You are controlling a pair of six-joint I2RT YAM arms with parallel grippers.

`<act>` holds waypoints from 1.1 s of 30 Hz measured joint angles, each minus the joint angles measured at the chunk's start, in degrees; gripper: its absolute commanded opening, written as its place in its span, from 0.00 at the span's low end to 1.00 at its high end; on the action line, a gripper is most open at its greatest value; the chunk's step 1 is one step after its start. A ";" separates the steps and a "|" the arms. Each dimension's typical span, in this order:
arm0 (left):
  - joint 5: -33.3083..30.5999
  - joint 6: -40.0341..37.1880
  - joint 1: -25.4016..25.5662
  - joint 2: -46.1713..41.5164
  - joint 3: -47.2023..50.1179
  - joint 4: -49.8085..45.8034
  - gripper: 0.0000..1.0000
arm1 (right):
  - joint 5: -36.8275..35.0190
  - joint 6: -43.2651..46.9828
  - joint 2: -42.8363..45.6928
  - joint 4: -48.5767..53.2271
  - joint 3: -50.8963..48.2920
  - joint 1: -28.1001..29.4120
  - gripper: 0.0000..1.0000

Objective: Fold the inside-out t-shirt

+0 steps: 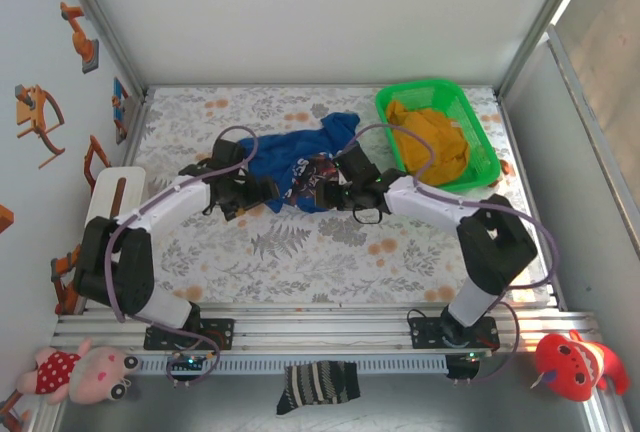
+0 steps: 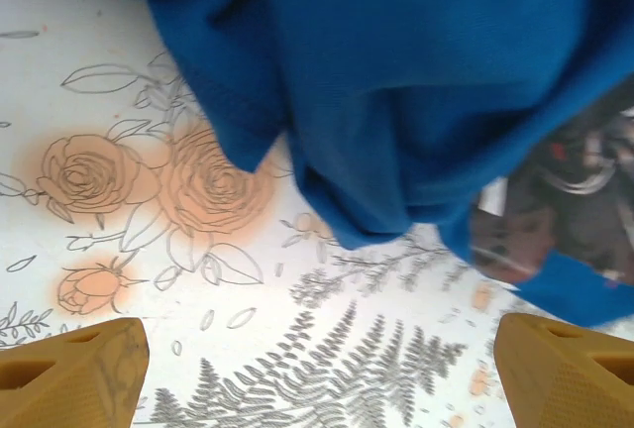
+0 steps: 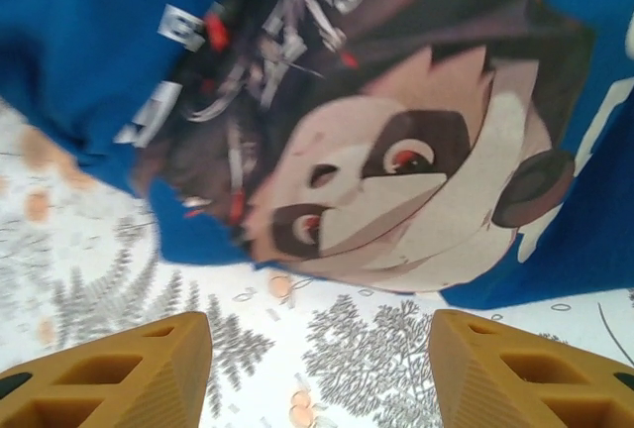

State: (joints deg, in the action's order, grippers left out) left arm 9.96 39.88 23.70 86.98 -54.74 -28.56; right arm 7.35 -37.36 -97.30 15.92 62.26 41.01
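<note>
The left claw [image 1: 238,192] sat low over the bench [image 1: 300,252] at the near-left edge of the inside-out t-shirt [image 1: 295,157]. Its wrist camera showed me both yellow fingers [image 2: 69,374] spread wide, with only the floral bench cover between them. The blue cloth lay just past the fingertips and did not touch them.

The right claw [image 1: 338,192] faced it from the other side, at the shirt's near-right edge. Its fingers [image 3: 109,374] were also parted and gripped nothing. Fern-patterned cover showed between them, and the shirt lay just beyond.

The shirt was a rumpled heap in the middle of the bench, between the two claws and reaching farther back than either. From above, its long axis ran roughly left to right, and the right end angled away toward the far side, where a flap came near the green basket [image 1: 440,85]. I could not tell which end held the collar or the hem. A printed patch faced up along the near-right part of the heap. On the right wrist camera it read as a cartoon face [image 3: 396,160] with white lettering [image 3: 183,22] beside it, all tilted.

The mustard-yellow garment [image 1: 430,142] lay bundled inside the basket at the far right of the bench.
</note>
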 measured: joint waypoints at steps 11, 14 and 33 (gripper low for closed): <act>-1.51 1.92 2.47 13.20 -6.71 4.26 0.64 | -4.31 -1.81 -11.10 -2.32 9.22 0.04 0.29; -1.40 1.77 2.51 16.61 -8.46 5.31 0.10 | -3.96 -2.40 -13.22 -3.21 10.43 -0.48 0.00; 17.53 -3.02 -15.32 -10.49 -21.09 -3.26 0.07 | 5.38 4.39 20.48 5.66 13.57 -6.69 0.00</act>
State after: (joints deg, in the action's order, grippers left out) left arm 27.49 36.86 8.38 76.49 -75.83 -31.81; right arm 12.73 -32.97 -76.82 21.58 75.83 34.33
